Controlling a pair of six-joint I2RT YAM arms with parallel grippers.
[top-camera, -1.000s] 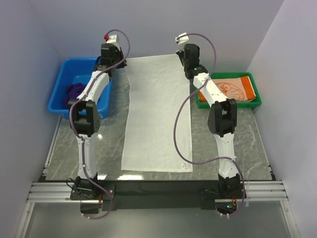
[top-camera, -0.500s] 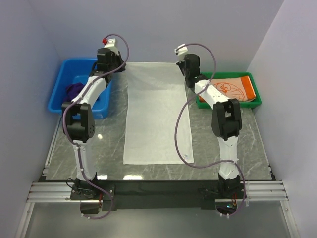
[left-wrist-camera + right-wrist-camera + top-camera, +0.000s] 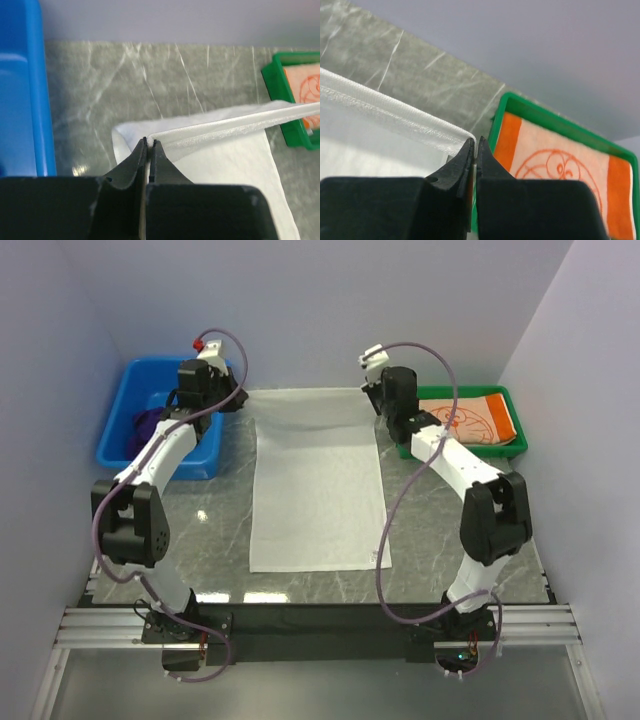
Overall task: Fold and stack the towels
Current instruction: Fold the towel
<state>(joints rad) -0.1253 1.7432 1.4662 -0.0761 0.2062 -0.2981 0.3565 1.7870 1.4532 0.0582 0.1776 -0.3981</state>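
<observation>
- White cloth towel (image 3: 318,490) lies lengthwise down the middle of the grey marble table (image 3: 440,530), with its far edge lifted and stretched taut between the two arms.
- Left tool (image 3: 149,143) is pinched tight on the far-left corner, and right tool (image 3: 475,144) is pinched tight on the far-right corner.
- Orange cartoon-print towel (image 3: 478,418) sits folded in the green tray (image 3: 460,452). That one looks done.
- Dark purple towel (image 3: 150,424) lies bunched in the blue bin (image 3: 115,455), not yet folded.
- Tray and bin sit close beside the far corners. I'd judge them the only things to mind.
</observation>
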